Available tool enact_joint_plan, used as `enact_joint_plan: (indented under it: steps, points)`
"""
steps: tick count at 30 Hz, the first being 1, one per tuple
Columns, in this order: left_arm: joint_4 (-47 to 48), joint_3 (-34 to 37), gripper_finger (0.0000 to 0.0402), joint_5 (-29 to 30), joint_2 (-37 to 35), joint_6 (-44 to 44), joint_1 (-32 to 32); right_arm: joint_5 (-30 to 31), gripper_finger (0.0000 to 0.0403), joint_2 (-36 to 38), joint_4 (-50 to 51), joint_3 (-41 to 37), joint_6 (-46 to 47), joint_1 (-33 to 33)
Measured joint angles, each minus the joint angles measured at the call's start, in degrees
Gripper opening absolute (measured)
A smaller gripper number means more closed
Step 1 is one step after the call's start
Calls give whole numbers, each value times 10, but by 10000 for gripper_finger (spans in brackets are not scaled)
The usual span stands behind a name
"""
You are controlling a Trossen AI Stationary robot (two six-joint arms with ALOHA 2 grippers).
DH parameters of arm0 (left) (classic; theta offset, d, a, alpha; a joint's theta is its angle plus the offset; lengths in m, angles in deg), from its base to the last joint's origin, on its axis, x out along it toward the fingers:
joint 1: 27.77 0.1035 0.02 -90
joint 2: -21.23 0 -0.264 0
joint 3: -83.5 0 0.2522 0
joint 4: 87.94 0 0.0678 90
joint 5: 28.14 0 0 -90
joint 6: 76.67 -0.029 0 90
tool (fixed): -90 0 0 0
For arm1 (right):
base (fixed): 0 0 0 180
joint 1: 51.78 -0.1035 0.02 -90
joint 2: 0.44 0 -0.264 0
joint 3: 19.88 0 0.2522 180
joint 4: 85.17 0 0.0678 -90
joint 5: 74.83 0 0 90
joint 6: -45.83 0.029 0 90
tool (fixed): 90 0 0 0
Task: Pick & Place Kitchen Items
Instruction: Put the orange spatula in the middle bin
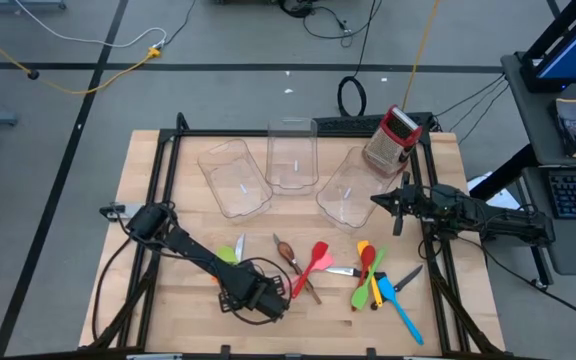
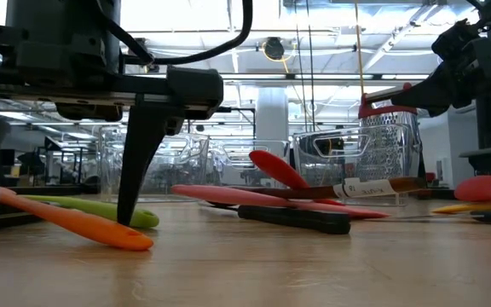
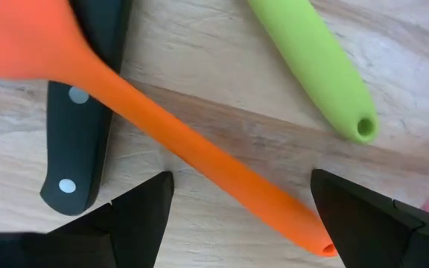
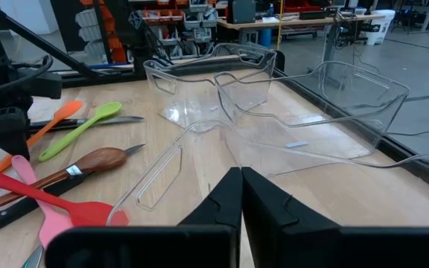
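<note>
The wooden bench (image 1: 148, 210) carries utensils at six o'clock. The left hand (image 3: 240, 216), wide, straddles the orange spatula (image 3: 199, 152); closing off-centre may push it onto the black-handled knife (image 3: 77, 149). The right hand (image 4: 240, 195) waits closed at three o'clock.

In the left wrist view the orange spatula's (image 3: 162, 134) blade runs past the picture's edge, and a black-handled knife (image 3: 77, 141) lies partly beneath it, blade unseen. From above, the left gripper (image 1: 266, 300) hides utensils near the table's (image 1: 148, 300) front edge.

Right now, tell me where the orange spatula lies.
The orange spatula lies between the left gripper's open fingers, beside a black-handled knife and green utensil.
</note>
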Motion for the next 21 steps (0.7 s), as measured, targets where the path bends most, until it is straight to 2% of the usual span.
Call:
enact_joint_plan:
  steps: [3,8,13,16,21]
  points:
    - [-7,1,326,9,0,-28,-1,0,4,0,0,0,0,0]
    - [-7,1,326,15,0,-27,-1,0,4,0,0,0,0,0]
    - [6,0,323,-6,0,13,0,0,4,0,0,0,0,0]
    - [10,0,301,0,0,40,-2,0,4,0,0,0,0,0]
    - [16,1,230,-2,0,62,-3,0,4,0,0,0,0,0]
